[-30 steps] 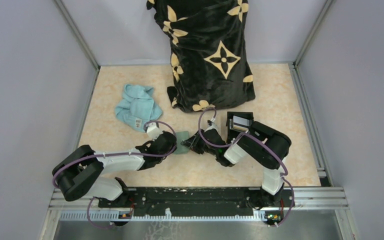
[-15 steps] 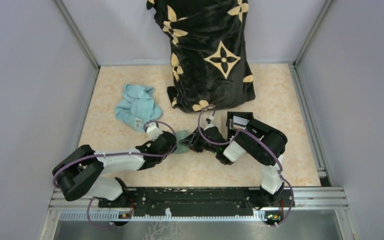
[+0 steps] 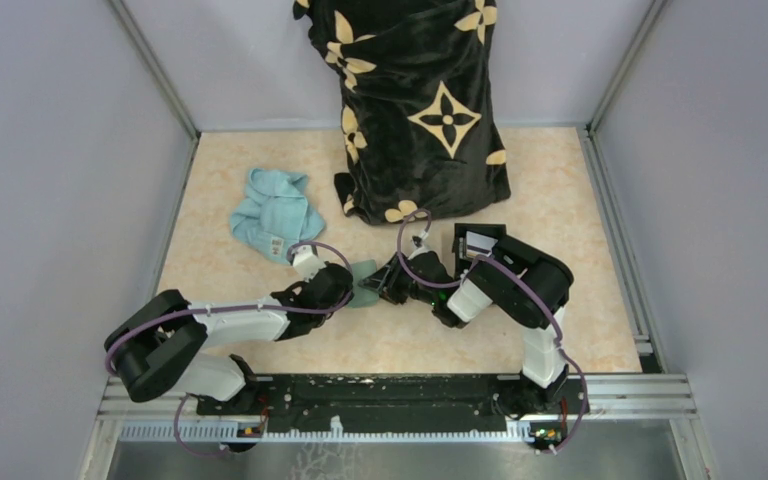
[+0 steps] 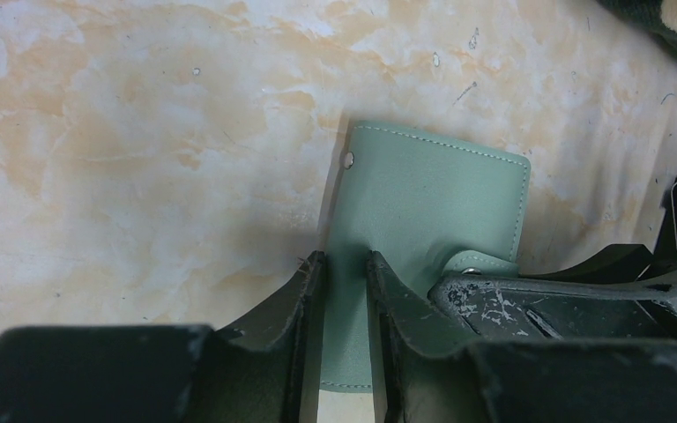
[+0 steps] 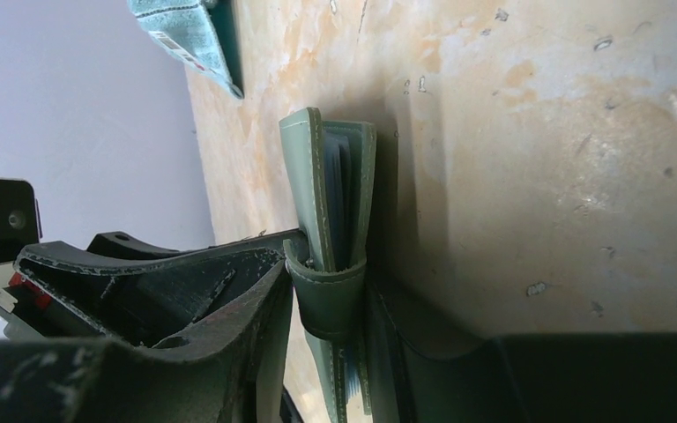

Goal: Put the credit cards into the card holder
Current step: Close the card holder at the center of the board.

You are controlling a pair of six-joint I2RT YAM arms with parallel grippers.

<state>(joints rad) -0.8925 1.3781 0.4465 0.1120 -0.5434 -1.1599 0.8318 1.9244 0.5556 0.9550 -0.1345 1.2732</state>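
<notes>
The sage-green card holder (image 3: 365, 284) lies folded shut on the table between my two grippers. In the left wrist view the card holder (image 4: 423, 198) is flat, with its snap strap at the right. My left gripper (image 4: 345, 273) is nearly shut, with a narrow gap between its jaws, and its tips rest on the holder's left edge. My right gripper (image 5: 331, 300) is part open around the card holder (image 5: 322, 176) at the strap, one finger on top and one beneath. Blue credit card edges (image 5: 345, 181) show inside the fold. No loose cards are in view.
A black square box (image 3: 478, 243) with something pale in it stands just behind the right arm. A light blue cloth (image 3: 275, 212) lies at the back left. A black blanket with tan flowers (image 3: 420, 110) hangs at the back middle. Walls enclose the table.
The right arm has shifted slightly left, toward the card holder. The left arm and the holder have not visibly moved.
</notes>
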